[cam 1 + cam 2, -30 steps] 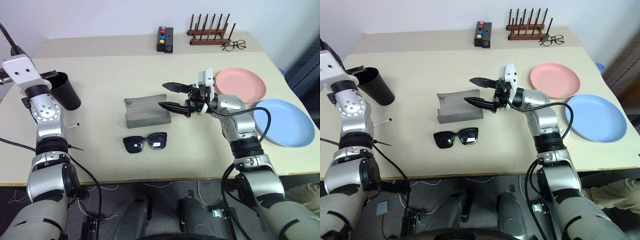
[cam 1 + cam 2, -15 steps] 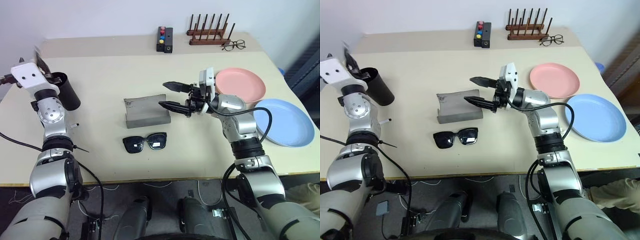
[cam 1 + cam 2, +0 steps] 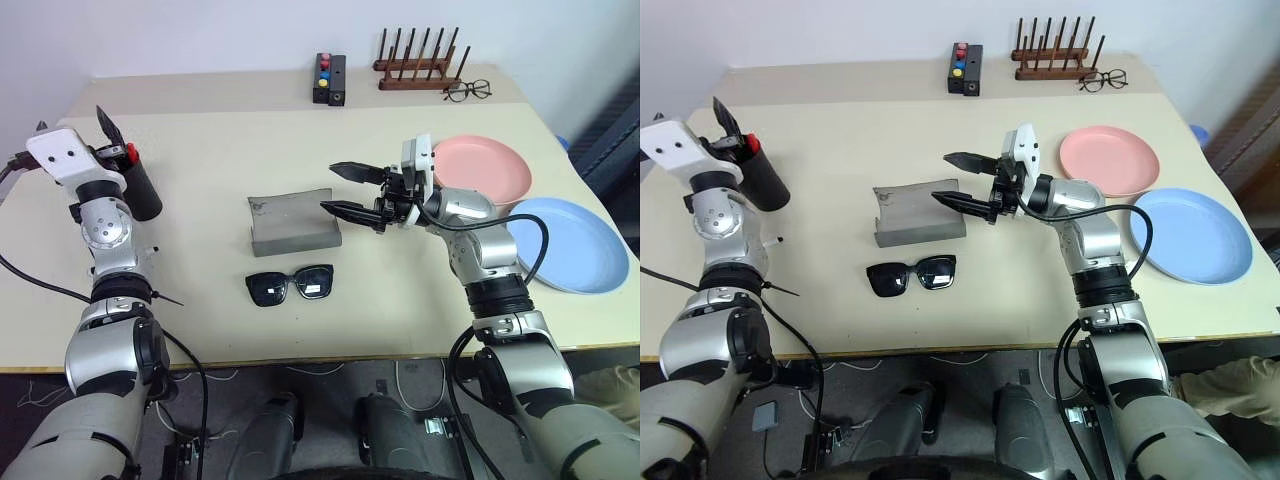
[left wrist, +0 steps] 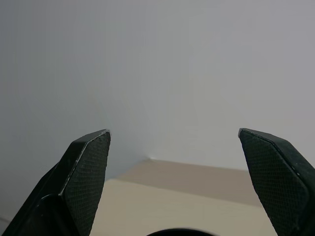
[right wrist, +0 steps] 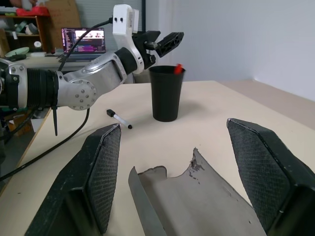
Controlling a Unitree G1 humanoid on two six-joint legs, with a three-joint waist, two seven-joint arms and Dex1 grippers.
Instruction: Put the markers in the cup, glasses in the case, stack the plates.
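Black cup (image 5: 166, 93) is standing upright, a red marker (image 5: 178, 68) poking out; I'm holding my left gripper (image 5: 158, 42) spread wide above it, right gripper (image 3: 350, 190) spread over the grey case (image 3: 292, 222).

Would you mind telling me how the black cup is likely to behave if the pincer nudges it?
The cup is tall and stands on its narrower end, so it would probably tip. It looks like thin plastic, likely light, sliding easily. The red marker poking above its rim might shift.
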